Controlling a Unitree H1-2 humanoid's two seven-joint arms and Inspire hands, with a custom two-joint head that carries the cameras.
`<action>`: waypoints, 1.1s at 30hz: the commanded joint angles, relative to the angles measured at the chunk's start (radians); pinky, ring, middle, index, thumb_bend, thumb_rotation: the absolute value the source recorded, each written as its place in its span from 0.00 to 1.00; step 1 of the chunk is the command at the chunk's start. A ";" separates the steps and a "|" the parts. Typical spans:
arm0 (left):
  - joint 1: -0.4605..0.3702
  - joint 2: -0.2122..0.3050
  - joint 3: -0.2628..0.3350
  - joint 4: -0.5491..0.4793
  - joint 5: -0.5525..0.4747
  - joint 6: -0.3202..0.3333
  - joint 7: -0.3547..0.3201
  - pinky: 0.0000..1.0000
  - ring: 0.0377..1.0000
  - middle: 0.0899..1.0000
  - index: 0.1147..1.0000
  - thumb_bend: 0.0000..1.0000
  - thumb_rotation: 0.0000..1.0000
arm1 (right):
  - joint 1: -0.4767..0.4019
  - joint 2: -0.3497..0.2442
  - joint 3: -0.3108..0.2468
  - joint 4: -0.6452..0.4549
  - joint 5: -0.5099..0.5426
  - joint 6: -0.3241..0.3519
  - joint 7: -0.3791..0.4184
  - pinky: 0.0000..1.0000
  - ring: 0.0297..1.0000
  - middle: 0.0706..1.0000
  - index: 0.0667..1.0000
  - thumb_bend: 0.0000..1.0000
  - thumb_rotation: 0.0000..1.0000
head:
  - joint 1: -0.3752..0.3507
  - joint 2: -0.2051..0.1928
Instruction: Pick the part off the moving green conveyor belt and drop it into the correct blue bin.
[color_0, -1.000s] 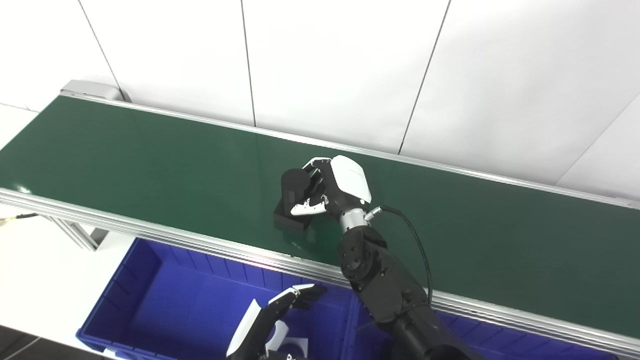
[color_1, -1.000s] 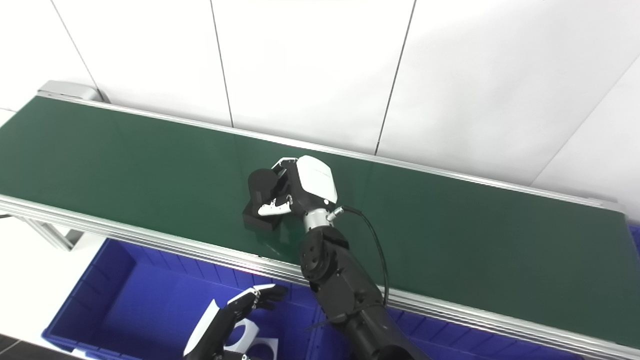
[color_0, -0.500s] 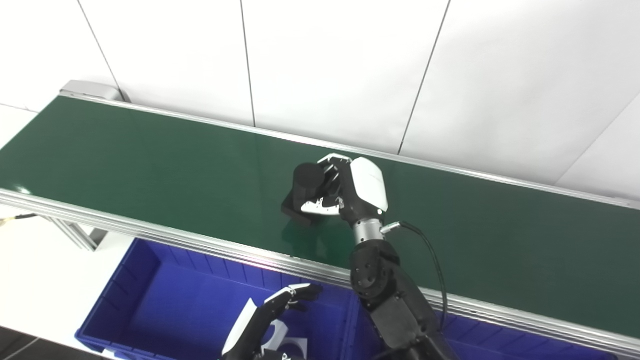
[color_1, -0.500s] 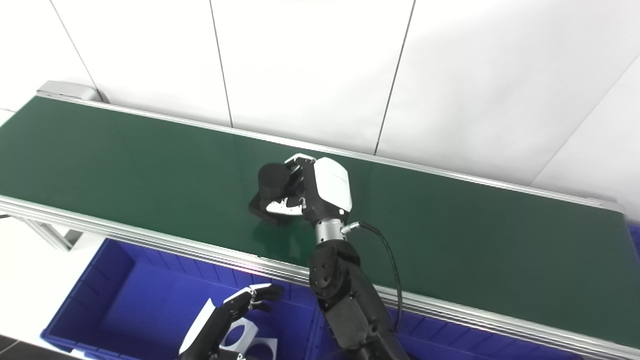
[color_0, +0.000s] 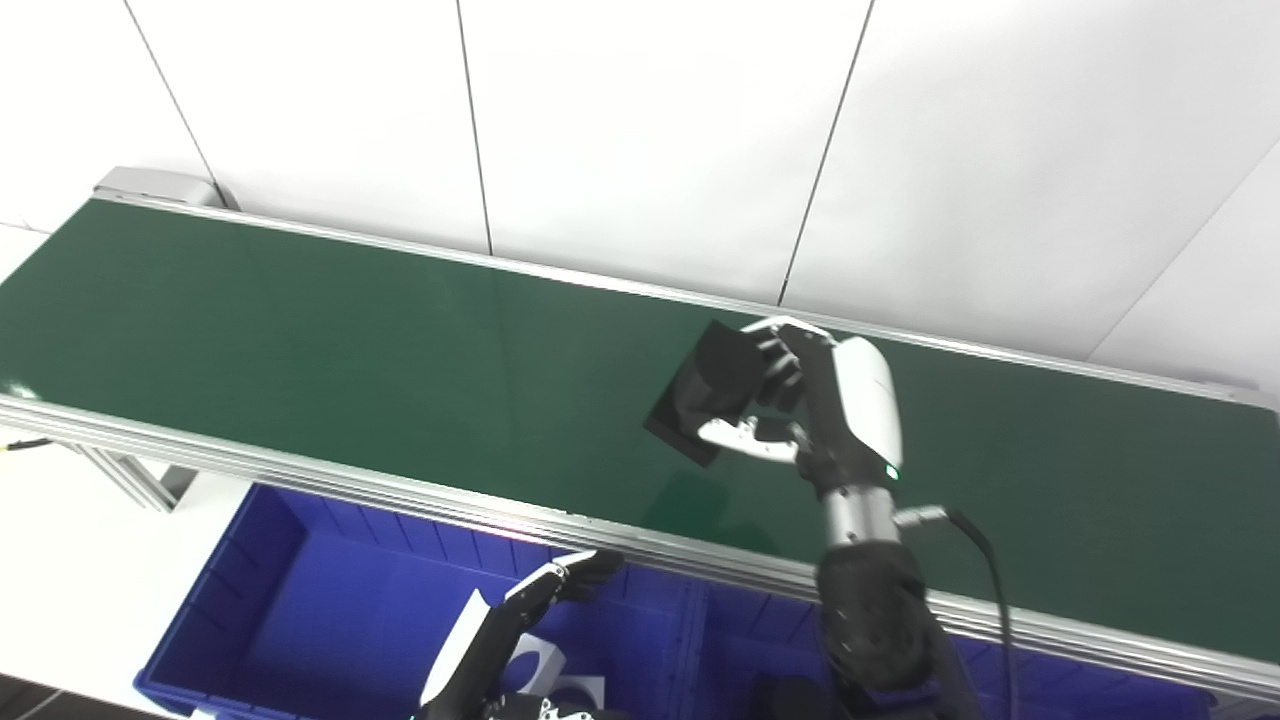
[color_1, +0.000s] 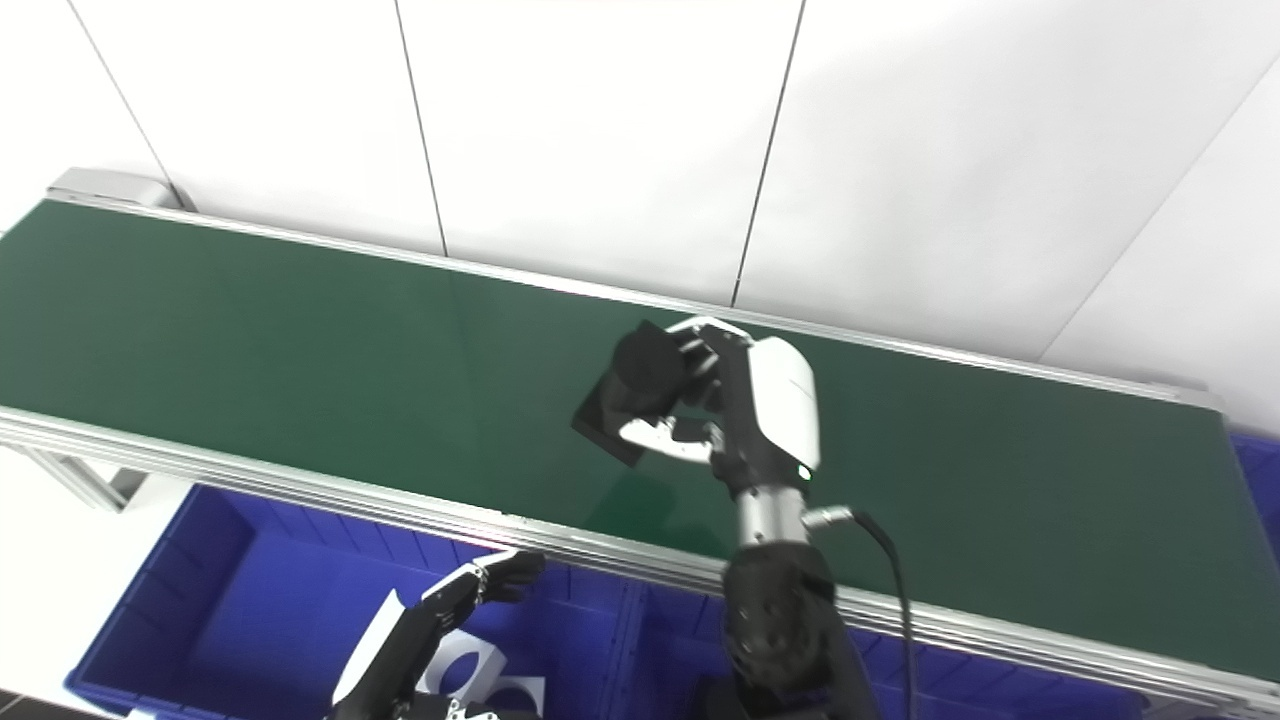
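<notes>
Clamping the black part (color_0: 712, 400), tilted, above the green belt (color_0: 300, 340) mid-width, the right hand (color_0: 820, 400) risks a slip: part hangs off its fingertips. Left hand (color_1: 440, 615), fingers apart w/ nothing held, hovers over near-edge blue bin (color_0: 300, 600).

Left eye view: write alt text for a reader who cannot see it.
The robot's right hand grips a black part above a green conveyor belt. The left hand hovers, fingers apart, over a blue bin below the belt's near edge.
</notes>
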 joint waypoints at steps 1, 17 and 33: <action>0.000 -0.003 0.020 -0.047 -0.022 -0.031 -0.029 0.71 0.77 0.78 0.76 0.86 0.32 | 0.023 -0.012 -0.016 -0.079 0.002 0.014 0.028 0.25 0.30 0.44 0.45 0.53 0.00 | -0.002 0.002; -0.064 -0.042 0.140 -0.065 -0.054 -0.027 -0.165 0.65 0.73 0.75 0.74 0.91 0.34 | 0.397 -0.155 -0.079 -0.291 0.028 -0.012 0.149 0.25 0.31 0.39 0.48 0.52 0.00 | -0.168 0.124; -0.112 -0.025 0.200 -0.053 -0.085 -0.023 -0.283 0.65 0.75 0.76 0.74 0.88 0.29 | 0.588 -0.178 -0.174 -0.302 -0.060 -0.036 0.083 0.30 0.35 0.36 0.48 0.52 0.00 | -0.208 0.135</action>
